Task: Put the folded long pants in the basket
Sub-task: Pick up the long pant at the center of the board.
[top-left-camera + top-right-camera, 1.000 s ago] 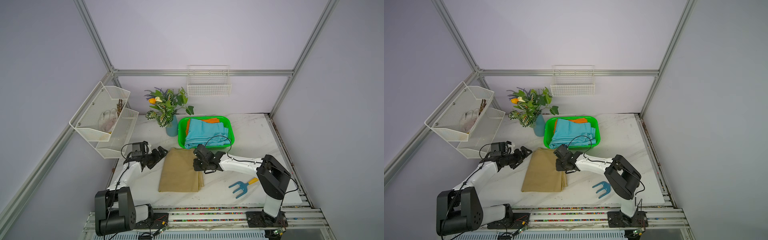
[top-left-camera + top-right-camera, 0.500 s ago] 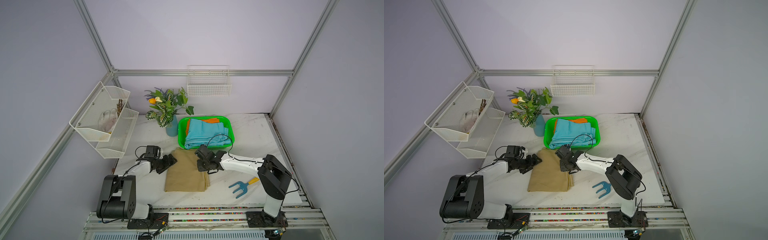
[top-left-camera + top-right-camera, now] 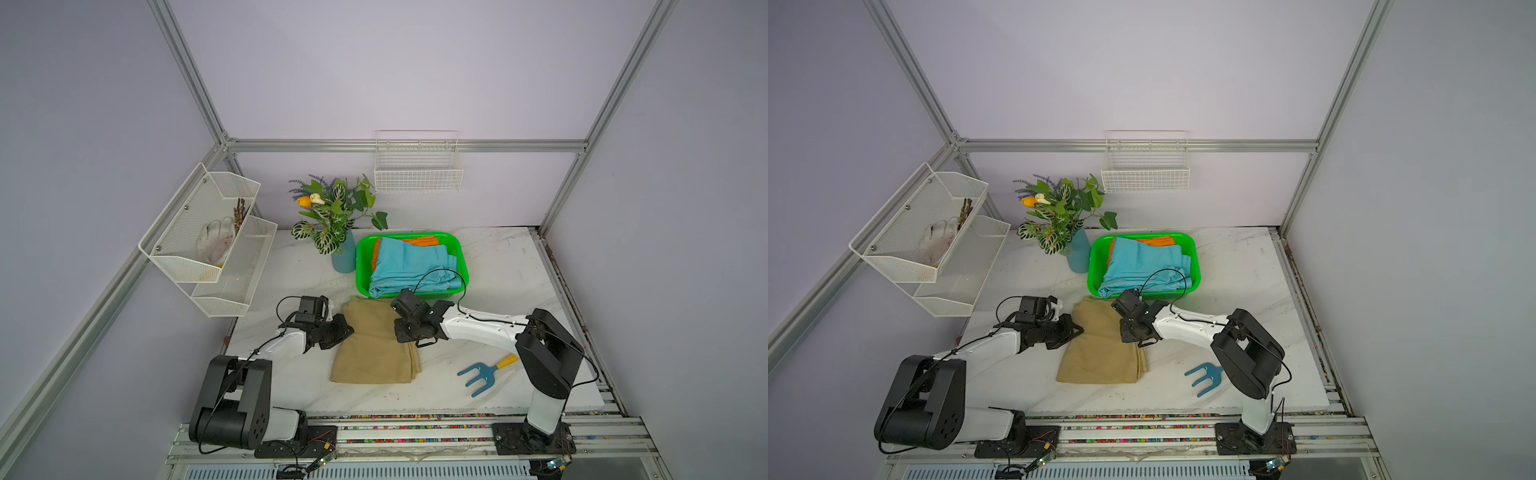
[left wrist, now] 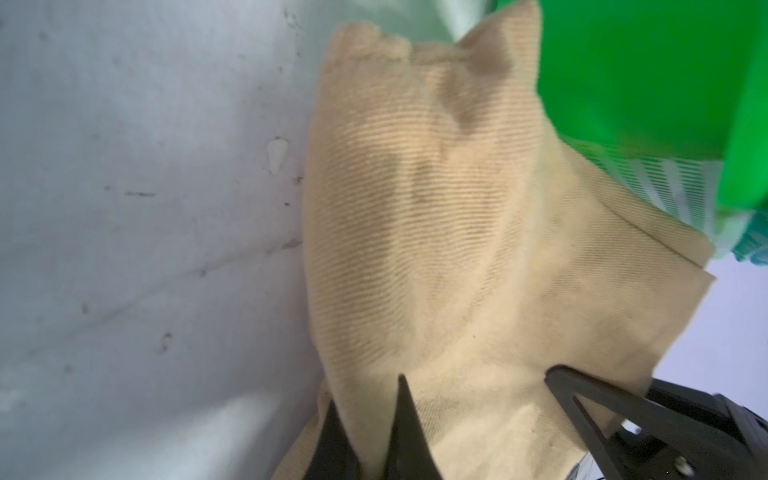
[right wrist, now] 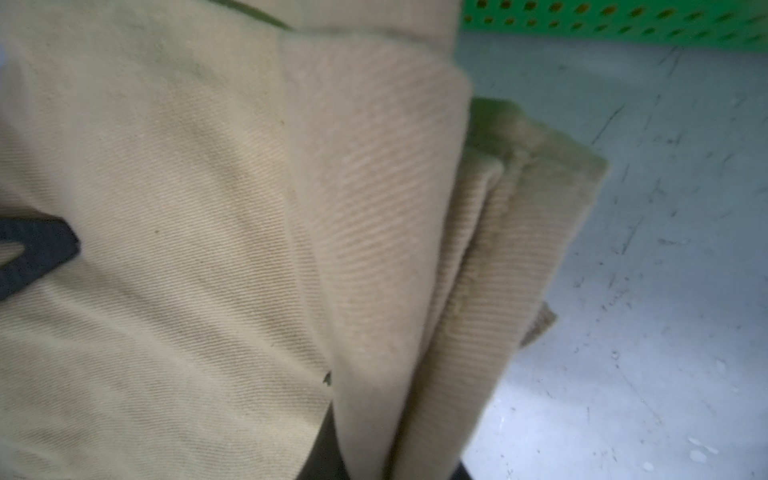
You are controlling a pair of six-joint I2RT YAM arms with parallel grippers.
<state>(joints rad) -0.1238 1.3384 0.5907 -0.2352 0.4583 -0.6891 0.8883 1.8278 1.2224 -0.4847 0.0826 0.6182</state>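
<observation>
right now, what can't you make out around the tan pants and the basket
- orange pants: mostly under the light blue pants in the basket, both top views; only a strip shows.
- right gripper tips: buried in tan pants folds in the right wrist view.
- garden fork handle: partly behind the right arm, in a top view.
- rack contents: too small, behind mesh.

Finely ribbed tan pants, light blue pants, orange pants; bright green basket dotted with holes; grey-veined white table; blue fork, yellow handle.
</observation>
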